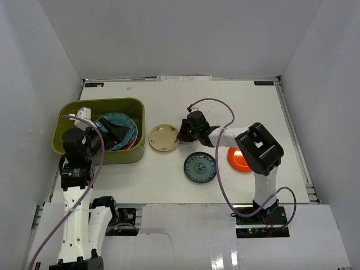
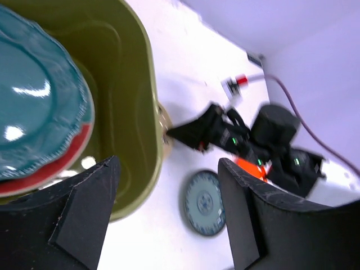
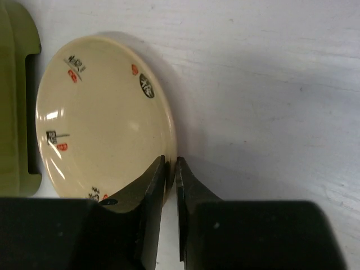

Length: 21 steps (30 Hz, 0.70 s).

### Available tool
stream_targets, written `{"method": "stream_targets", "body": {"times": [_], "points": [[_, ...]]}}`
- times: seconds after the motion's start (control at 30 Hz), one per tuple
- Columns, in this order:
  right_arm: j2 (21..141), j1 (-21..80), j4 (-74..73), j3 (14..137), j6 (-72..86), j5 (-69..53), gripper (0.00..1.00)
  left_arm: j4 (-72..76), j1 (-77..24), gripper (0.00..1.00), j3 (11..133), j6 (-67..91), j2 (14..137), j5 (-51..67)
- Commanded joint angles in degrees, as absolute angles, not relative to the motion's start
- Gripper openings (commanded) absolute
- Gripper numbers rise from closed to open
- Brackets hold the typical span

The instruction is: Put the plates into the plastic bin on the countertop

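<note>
Plastic bin [image 1: 62, 126] at tabletop's left edge holds teal plate [image 2: 34, 95] stacked on red plate [image 2: 63, 163]. Left gripper [image 2: 169, 163] over it, fingers wide, empty. Right gripper [image 3: 171, 166] pinches beige plate [image 3: 101, 118] rim just beside the bin, likely to lift it in. Blue plate [image 1: 199, 167] and orange plate [image 1: 236, 161] sit toward the near edge.

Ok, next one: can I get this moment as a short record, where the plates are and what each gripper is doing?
in plastic bin: teal plate lying on red plate
on countertop: small beige plate beside the bin; blue-patterned plate; orange plate, partly hidden by the right arm
left gripper: open, over the bin, holding nothing
right gripper: closed on the rim of the small beige plate
</note>
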State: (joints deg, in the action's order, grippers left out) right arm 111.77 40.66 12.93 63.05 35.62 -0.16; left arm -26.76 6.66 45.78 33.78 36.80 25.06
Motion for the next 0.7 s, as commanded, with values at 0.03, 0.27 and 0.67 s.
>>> {"method": "stream_targets", "body": {"times": [0.03, 0.27, 0.67], "points": [[111.8, 40.1, 12.7, 64.3, 39.4, 5.4, 0.1, -27.5, 4.2, 0.78, 43.2, 34.1, 34.4, 35.4], [98.1, 33.6, 16.3, 53.7, 39.8, 7.5, 0.08, -26.0, -8.5, 0.77, 42.8, 35.6, 37.8, 33.7], [62.3, 6.0, 16.4, 33.7, 40.1, -9.6, 0.08, -15.4, -52.1, 0.81, 45.8, 41.1, 67.4, -4.5]]}}
